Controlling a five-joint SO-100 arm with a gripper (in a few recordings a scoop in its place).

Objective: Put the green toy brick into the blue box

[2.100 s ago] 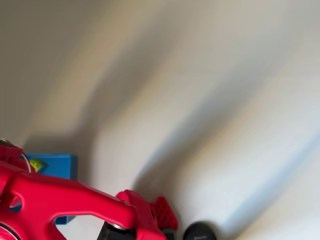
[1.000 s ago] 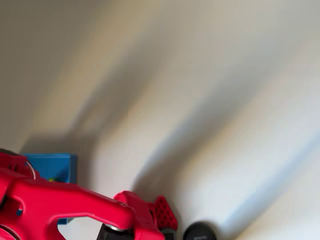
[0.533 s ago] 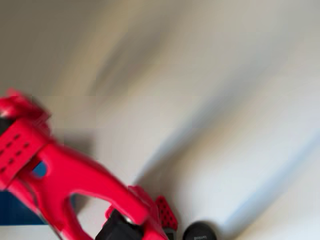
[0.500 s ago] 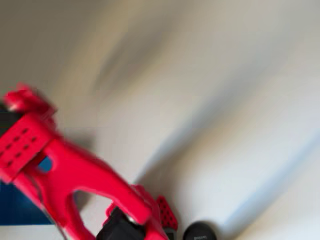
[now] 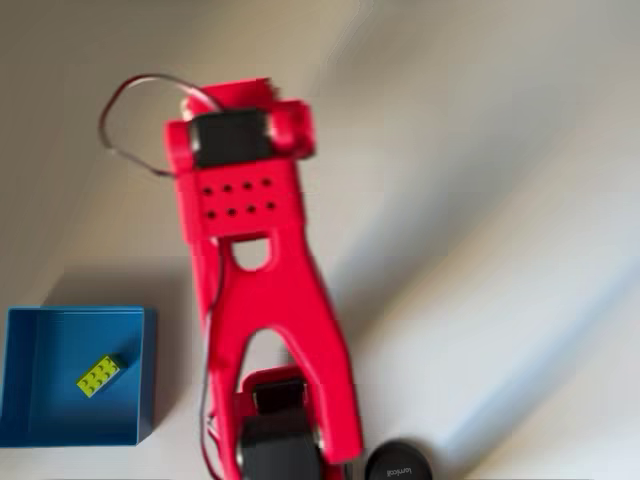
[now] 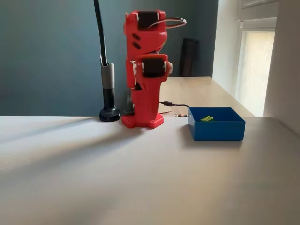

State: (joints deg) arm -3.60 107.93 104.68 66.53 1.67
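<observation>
The green toy brick (image 5: pixel 99 375) (image 6: pixel 206 118) lies flat on the floor of the blue box (image 5: pixel 75 438) (image 6: pixel 216 131), studs up, with nothing touching it. The box sits on the table beside the red arm's base (image 6: pixel 143 117). The red arm (image 5: pixel 250 260) is folded upright over its base, well away from the box. My gripper (image 6: pixel 149 82) is tucked down against the arm's front, and its fingers do not show clearly enough to read. Nothing is visibly held.
A black round stand foot (image 5: pixel 398 462) (image 6: pixel 109 115) with a pole rises close beside the arm's base. A thin cable (image 5: pixel 130 110) loops off the arm's top. The pale tabletop stretches wide in front of the arm and box.
The arm swung away from above the blue box and folded upright over its base. The green brick, earlier half hidden under the arm, now lies uncovered in the box.
</observation>
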